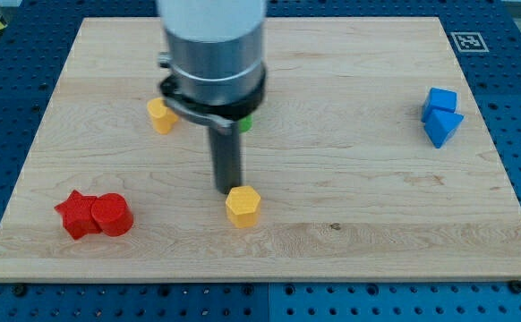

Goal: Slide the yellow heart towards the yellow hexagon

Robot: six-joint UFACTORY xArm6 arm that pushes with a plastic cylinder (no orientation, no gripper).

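The yellow heart (161, 116) lies in the upper left part of the wooden board (350, 188), just left of the arm's body. The yellow hexagon (243, 207) lies below the middle of the board. My tip (227, 190) stands right at the hexagon's upper left edge; whether it touches it cannot be told. The tip is well below and to the right of the heart.
A green block (245, 123) shows only partly behind the arm. A red star-like block (78, 215) and a red round block (112, 216) sit together at the lower left. Two blue blocks (440, 100) (444, 127) sit together at the right.
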